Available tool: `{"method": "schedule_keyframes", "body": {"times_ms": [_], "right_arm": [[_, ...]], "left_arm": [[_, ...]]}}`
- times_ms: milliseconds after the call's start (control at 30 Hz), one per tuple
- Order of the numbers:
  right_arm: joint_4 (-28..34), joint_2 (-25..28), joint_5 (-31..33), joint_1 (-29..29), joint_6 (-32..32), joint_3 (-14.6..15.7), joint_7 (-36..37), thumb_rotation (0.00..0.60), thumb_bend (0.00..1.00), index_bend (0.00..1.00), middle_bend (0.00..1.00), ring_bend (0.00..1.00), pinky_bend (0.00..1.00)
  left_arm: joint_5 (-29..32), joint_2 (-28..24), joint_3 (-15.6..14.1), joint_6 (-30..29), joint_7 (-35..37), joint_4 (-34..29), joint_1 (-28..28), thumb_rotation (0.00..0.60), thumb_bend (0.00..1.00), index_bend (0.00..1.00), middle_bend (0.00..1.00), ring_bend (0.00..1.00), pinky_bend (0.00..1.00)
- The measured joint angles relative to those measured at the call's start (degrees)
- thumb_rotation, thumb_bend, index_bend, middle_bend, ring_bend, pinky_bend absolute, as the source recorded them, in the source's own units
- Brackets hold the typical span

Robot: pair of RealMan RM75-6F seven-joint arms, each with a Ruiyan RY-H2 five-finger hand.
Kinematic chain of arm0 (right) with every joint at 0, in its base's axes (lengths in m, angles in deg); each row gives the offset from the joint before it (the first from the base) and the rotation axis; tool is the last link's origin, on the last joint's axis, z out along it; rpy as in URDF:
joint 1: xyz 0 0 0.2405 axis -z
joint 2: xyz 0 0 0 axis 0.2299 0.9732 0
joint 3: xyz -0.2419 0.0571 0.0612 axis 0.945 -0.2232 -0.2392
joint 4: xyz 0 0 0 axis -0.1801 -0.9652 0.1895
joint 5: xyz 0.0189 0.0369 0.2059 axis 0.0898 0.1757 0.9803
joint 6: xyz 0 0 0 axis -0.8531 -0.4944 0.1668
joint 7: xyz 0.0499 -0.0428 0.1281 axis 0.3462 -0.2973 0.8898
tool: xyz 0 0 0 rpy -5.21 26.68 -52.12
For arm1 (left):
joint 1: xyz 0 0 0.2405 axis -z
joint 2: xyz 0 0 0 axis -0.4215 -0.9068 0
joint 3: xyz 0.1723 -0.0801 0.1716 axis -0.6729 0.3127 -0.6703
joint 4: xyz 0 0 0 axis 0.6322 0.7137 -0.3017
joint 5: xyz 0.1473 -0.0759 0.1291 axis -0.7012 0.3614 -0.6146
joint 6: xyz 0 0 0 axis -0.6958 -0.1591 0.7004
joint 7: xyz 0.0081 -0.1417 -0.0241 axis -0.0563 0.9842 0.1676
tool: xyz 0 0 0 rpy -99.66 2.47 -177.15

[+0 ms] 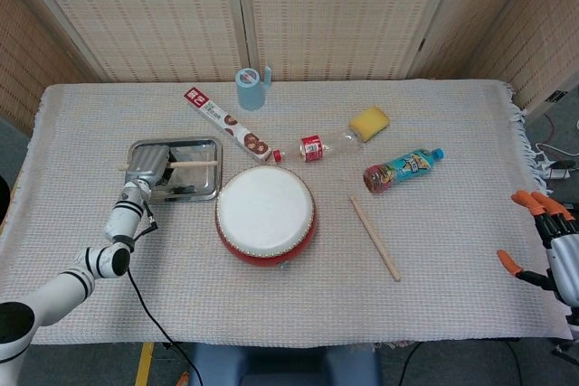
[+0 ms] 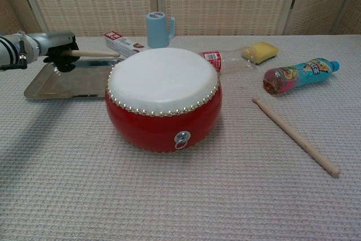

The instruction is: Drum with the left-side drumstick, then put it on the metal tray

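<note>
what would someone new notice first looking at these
The red drum with its white skin fills the middle of the table. At its left, the left hand holds a drumstick over the metal tray, while a second drumstick lies on the cloth to the drum's right.

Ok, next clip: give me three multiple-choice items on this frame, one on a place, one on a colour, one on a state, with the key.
1. Where is the left hand?
A. over the metal tray
B. on the drum
C. beside the sponge

2. What colour is the side wall of the drum?
A. blue
B. red
C. yellow

3. What is the state of the left-side drumstick?
A. lying loose on the cloth
B. resting on the drumhead
C. held in the left hand's fingers

Key:
1 A, the head view shows the hand above the tray's left part.
2 B, the chest view shows a red wall under the white head.
3 C, both views show the stick jutting out of the hand.
</note>
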Motion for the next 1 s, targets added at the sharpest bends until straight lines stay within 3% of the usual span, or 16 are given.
{"method": "schedule_keyframes", "body": {"times_ms": [133,267,367,467,533,700,1000], "right_arm": [[0.19,-0.03,0.16,-0.1,0.22,-0.07,-0.32,0.6,0.27,0.07,0.15,0.03,0.13],[0.07,-0.01,0.42,-0.07,0.37,-0.12,-0.15,0.6,0.27,0.07,0.15,0.03,0.13],[-0.01,0.06,0.44,0.03,0.18,-0.15,0.0,0.6,0.27,0.07,0.15,0.03,0.13],[-0.18,0.09,0.46,0.21,-0.09,-0.16,0.23,0.6,0.27,0.07,0.15,0.03,0.13],[-0.29,0.12,0.46,0.31,-0.24,-0.17,0.39,0.6,0.27,0.07,0.15,0.03,0.13],[-0.49,0.16,0.28,0.46,-0.62,-0.19,0.77,0.6,0.27,0.07,0.15,0.03,0.13],[0.03,0.46,0.05,0.63,-0.96,-0.17,0.43,0.6,0.27,0.07,0.15,0.03,0.13]], "left_arm": [[-0.18,2.1,0.59,1.65,0.95,4.08,1.74,0.6,0.49,0.77,0.83,0.74,0.73],[0.46,3.44,1.0,2.33,-0.33,6.08,2.91,0.6,0.49,0.58,0.55,0.5,0.61],[1.13,3.99,1.22,1.77,-1.51,6.61,3.11,0.6,0.49,0.44,0.38,0.32,0.46],[2.28,4.09,1.54,1.68,-2.76,6.54,3.16,0.6,0.43,0.33,0.26,0.21,0.28],[3.16,3.86,1.81,1.92,-3.09,5.92,3.04,0.6,0.4,0.26,0.21,0.16,0.21],[4.9,2.7,2.48,2.05,-3.3,3.28,2.35,0.6,0.31,0.12,0.11,0.06,0.14],[7.68,1.2,3.06,0.43,-4.6,-0.19,1.53,0.6,0.27,0.01,0.02,0.0,0.08]]}}
